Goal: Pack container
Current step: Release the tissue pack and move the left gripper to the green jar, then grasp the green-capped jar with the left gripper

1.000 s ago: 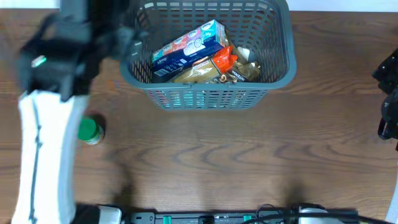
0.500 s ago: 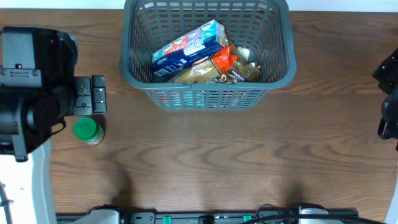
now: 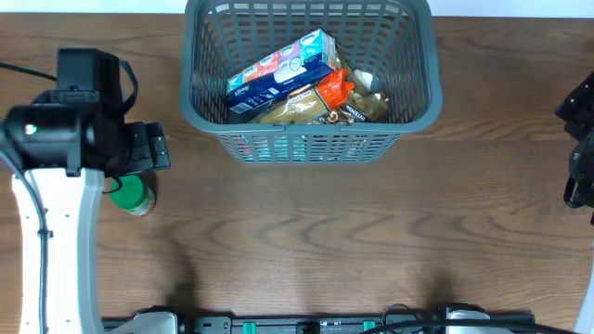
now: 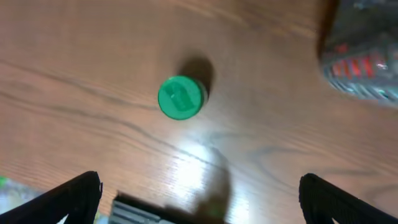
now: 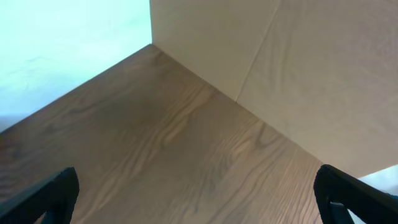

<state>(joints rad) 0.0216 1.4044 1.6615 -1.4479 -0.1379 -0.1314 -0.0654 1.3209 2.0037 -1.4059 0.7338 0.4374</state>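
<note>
Grey basket [image 3: 306, 139] sits at far middle of tabletop [image 3: 325, 232], packets [image 3: 288, 79] inside. Left hand [image 4: 199, 199] wide open, empty, above green-lidded jar [image 4: 181, 97] left of basket. Right hand [image 5: 199, 193] wide open, empty.

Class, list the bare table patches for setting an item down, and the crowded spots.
Bare: wood in front of the basket, between jar and right gripper. Crowded: inside the basket, and by the jar, near the left gripper.

Left tool [image 3: 159, 148], seemingly open, near green-lidded jar [image 3: 135, 196].
</note>
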